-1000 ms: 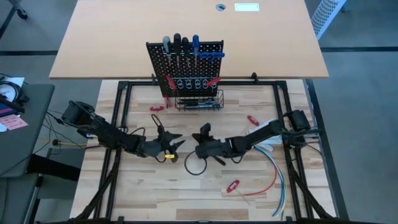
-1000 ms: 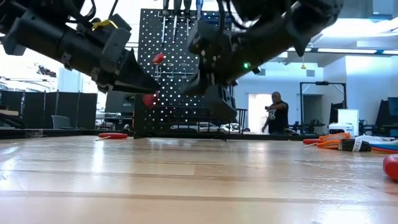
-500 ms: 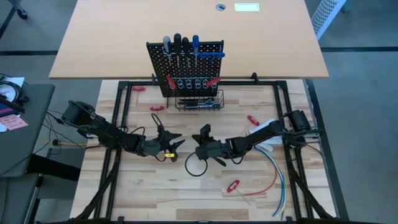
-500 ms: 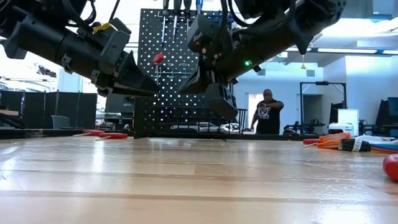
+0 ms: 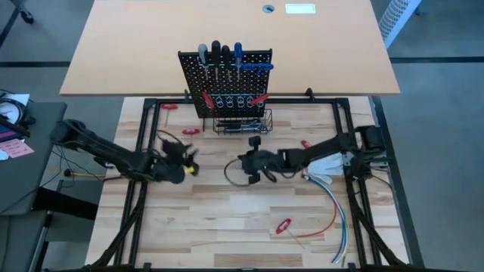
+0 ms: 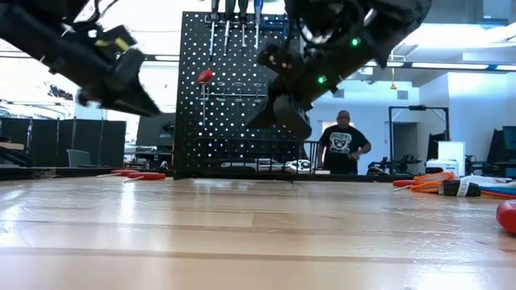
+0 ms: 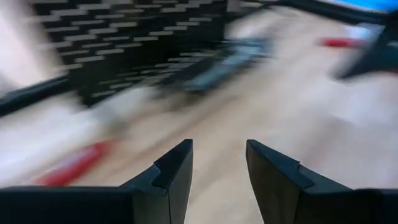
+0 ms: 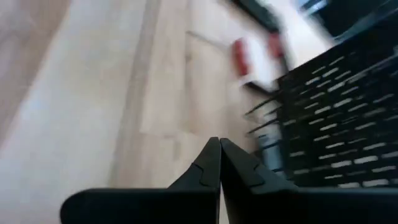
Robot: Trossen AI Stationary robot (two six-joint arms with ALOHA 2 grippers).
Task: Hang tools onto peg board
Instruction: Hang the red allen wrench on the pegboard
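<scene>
I'm looking into a robotics lab or workshop: a wooden counter (image 5: 227,227) on a black frame, a peg board (image 6: 234,89) holding tools, dark equipment racks (image 6: 48,141) behind, ceiling strip lights (image 6: 459,36), a person (image 6: 343,145) standing beyond.

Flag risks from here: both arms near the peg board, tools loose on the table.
1. Right claw is shut and empty beside the wire basket; it could clip it.
2. Left claw, open and empty, could knock the red-handled tool away.
3. The cables may snag the right arm.
</scene>
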